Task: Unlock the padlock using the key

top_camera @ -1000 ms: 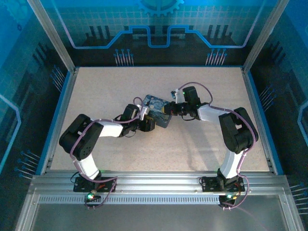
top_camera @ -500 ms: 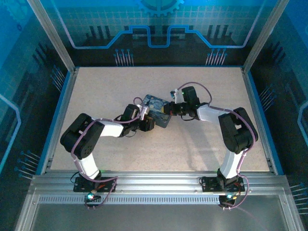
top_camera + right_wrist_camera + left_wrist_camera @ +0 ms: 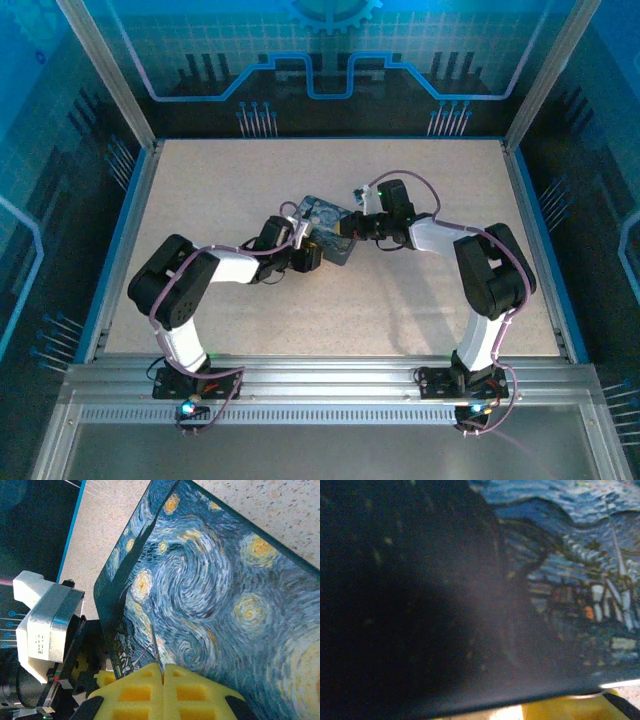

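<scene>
Seeing right gripper (image 3: 162, 672) closed at tin (image 3: 328, 228), centre of table (image 3: 230, 180). Left gripper (image 3: 303, 247) partly open, can't tell if closing, by tin's near edge. Can't place padlock or key: too small. Expect light, stiff, slick metal; pinch key by its head.

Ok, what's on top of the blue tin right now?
The tin shows a bare painted lid. The right gripper, shut, covers its right edge, and the left gripper covers one side; anything under them is hidden.

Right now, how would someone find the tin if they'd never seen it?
Find the speckled table, then the middle, where the left arm and right arm meet. The tin sits between their tips. Unlike the black-and-white arms, it is blue with swirly yellow stars.
</scene>
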Available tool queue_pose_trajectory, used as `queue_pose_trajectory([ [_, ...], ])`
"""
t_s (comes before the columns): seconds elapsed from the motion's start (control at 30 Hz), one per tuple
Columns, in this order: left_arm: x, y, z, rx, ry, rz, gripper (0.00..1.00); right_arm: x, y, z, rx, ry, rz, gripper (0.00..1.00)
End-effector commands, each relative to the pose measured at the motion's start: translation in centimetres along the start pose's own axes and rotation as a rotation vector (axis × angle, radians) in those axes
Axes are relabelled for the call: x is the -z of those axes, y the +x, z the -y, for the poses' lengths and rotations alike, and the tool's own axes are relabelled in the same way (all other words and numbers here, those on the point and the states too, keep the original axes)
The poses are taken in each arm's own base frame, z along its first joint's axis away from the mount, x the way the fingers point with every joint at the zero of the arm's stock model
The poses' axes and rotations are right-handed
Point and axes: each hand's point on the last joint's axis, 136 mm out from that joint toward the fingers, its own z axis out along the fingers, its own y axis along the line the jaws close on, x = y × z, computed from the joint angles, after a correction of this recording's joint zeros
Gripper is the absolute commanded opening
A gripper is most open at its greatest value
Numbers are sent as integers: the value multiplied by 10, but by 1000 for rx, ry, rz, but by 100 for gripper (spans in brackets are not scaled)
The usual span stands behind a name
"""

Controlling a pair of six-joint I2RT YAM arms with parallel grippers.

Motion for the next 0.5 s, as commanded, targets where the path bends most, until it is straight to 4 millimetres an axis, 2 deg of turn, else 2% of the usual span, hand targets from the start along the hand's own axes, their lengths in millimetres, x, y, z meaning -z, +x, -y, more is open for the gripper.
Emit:
queue_pose_trajectory([
  [0.0, -10, 0, 26, -51, 72, -17, 43, -17, 41, 23, -73, 77, -120, 0],
  [0.47, -10, -2, 30, -60, 69, -13, 36, -17, 42, 22, -74, 74, -121, 0],
])
